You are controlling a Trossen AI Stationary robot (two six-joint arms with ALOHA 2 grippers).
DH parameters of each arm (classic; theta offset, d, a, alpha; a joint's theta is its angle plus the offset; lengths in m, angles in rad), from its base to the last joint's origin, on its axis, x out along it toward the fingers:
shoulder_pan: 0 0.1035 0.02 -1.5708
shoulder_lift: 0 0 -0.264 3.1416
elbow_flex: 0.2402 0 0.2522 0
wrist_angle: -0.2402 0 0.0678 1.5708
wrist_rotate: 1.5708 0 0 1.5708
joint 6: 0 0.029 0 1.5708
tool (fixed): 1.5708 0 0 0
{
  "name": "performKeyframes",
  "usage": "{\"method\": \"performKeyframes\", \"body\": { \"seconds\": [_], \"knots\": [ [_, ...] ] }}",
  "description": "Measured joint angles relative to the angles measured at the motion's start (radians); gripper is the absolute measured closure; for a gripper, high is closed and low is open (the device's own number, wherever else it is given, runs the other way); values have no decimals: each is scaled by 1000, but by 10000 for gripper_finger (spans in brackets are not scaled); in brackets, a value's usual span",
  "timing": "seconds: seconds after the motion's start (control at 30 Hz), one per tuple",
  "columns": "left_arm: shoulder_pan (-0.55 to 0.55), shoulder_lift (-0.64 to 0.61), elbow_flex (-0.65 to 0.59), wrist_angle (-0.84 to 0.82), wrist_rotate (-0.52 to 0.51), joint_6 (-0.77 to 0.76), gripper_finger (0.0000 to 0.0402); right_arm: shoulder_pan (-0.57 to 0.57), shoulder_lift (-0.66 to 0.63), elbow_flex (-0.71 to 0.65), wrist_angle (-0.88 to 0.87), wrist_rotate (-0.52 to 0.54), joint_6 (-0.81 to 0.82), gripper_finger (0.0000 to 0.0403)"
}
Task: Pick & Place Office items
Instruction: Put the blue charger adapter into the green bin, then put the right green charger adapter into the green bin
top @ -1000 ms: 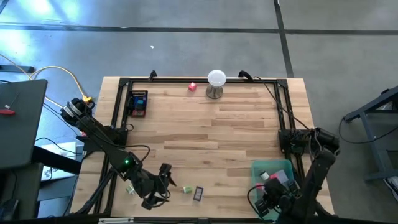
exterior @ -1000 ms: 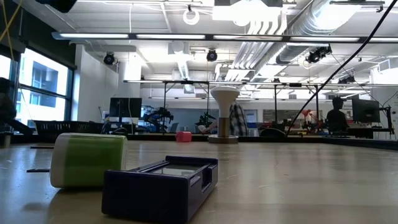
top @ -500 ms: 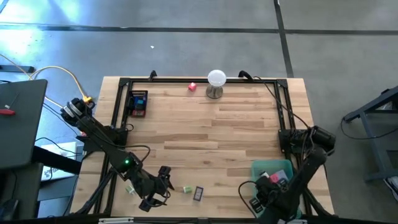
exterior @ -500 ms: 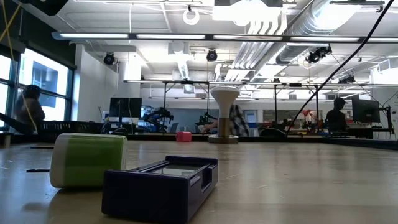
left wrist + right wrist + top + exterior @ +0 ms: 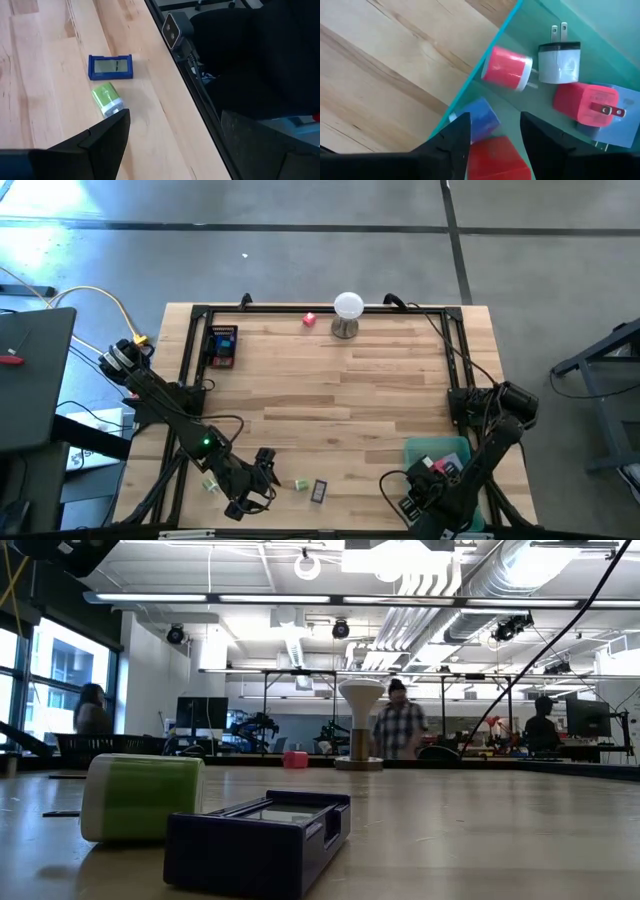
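Note:
Near the table's front edge lie two office items, a green cylinder piece (image 5: 106, 99) (image 5: 298, 483) and a flat blue piece with a small screen (image 5: 111, 66) (image 5: 319, 491). My left gripper (image 5: 175, 117) (image 5: 268, 479) stands open just left of them, with nothing between its fingers. My right gripper (image 5: 495, 120) (image 5: 415, 505) points down over the near left corner of the teal bin (image 5: 455, 443), its fingers apart. A red block (image 5: 492, 157) lies between them, beside a blue block (image 5: 477, 120). Far back a small red piece (image 5: 310, 319) lies on the table. My right gripper comes from above, pointing down, with one finger on each side of the red block (image 5: 495, 150) in the bin. The block's sides reach up to both fingers (image 5: 457, 142). Whether they touch it, I cannot tell.
The bin also holds a pink cylinder plug (image 5: 507, 67), a white and black plug (image 5: 559, 60) and a red plug (image 5: 585, 102). A white ball on a metal stand (image 5: 348, 310) is at the far edge and a dark box (image 5: 222, 345) at the far left. People are in the room behind.
My right gripper has gone down, staying over about the same part of the bin. People have walked across the room behind.

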Motion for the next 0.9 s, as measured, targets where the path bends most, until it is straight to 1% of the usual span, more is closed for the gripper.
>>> {"method": "performKeyframes", "body": {
  "seconds": [0.2, 0.37, 0.53, 0.67, 0.8, 0.9],
  "knots": [
    [0, 0, 0, 3, 0, 0, 97, 0, -5, 0, -37, -26, -8, 239],
    [9, 1, 0, 3, -1, 0, 97, 0, -7, 1, -76, -22, -3, 241],
    [12, 48, 0, 26, 0, 3, 97, 0, -8, 1, -89, 46, 0, 241],
    [1, 108, 0, 105, 0, 11, 97, 0, -9, 5, -85, 102, 1, 241],
    [-5, 165, 0, 185, 2, 11, 97, 0, -9, 5, -87, 121, 1, 241],
    [-2, 185, 1, 195, -10, -47, 97, 2, -9, 5, -105, 175, 7, 241]
  ]
}}
